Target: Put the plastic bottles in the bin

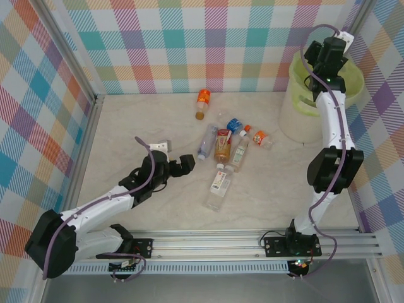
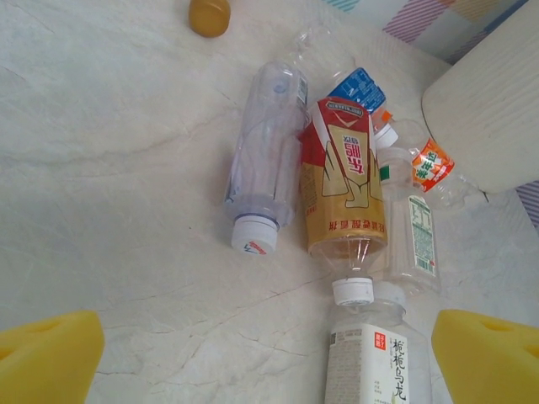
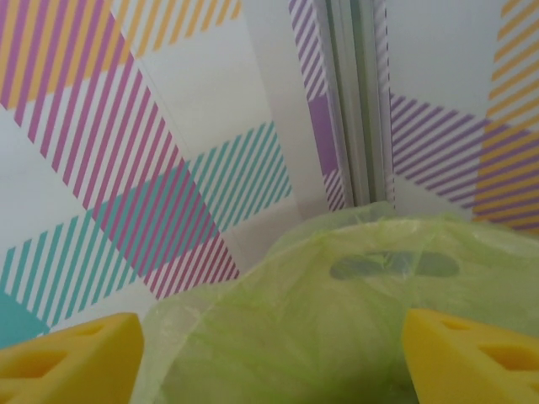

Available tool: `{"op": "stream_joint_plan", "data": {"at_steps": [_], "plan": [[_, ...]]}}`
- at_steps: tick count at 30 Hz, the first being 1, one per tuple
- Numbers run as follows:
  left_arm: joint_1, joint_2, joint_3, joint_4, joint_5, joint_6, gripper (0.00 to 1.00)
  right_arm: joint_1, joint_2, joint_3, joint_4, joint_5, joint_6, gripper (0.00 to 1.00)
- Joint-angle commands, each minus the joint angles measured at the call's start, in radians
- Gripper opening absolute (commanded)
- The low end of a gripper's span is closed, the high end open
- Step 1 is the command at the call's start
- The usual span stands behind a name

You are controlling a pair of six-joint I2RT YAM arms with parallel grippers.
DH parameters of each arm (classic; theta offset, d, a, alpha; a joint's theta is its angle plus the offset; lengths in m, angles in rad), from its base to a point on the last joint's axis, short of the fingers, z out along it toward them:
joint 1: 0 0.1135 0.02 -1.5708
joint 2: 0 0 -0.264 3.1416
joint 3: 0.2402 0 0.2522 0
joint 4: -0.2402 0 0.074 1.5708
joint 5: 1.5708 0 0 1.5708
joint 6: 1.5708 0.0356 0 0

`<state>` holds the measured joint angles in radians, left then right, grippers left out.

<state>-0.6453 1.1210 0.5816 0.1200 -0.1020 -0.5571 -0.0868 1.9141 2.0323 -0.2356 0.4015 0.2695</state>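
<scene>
Over at the far right corner of the table point(image 1: 139, 113), the right gripper point(image 3: 269, 364) hangs above the bin point(image 1: 295, 121), its yellow pads point(image 3: 67, 362) spread wide with nothing between them but the lime-green bag point(image 3: 337, 337) below. Plastic bottles point(image 1: 222, 145) lie in a loose cluster near the middle of the table, with one orange-labelled bottle point(image 1: 202, 101) apart toward the far edge. The left gripper point(image 1: 185, 165) is just left of the cluster, jaws fully parted and empty.

Seven plastic bottles point(image 1: 222, 144); one bin point(image 1: 295, 123), green-lined; two robot arms point(image 1: 95, 211).
</scene>
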Motion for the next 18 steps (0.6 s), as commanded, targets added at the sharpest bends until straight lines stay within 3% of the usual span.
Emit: {"op": "stream_joint_plan", "data": {"at_steps": [1,5,12,18], "plan": [[0.009,0.032,0.055,-0.049,0.036,-0.004,1.00,0.001,-0.033,0.026,-0.105,-0.055,-0.009,0.87],[0.009,0.074,0.094,-0.096,0.059,-0.006,1.00,0.001,-0.118,-0.045,-0.105,-0.119,-0.011,0.99],[-0.034,0.126,0.141,-0.171,0.032,0.015,1.00,0.001,-0.381,-0.328,-0.072,-0.338,0.011,1.00],[-0.139,0.140,0.184,-0.245,-0.076,0.048,1.00,0.002,-0.608,-0.565,-0.043,-0.750,0.082,1.00]]}}
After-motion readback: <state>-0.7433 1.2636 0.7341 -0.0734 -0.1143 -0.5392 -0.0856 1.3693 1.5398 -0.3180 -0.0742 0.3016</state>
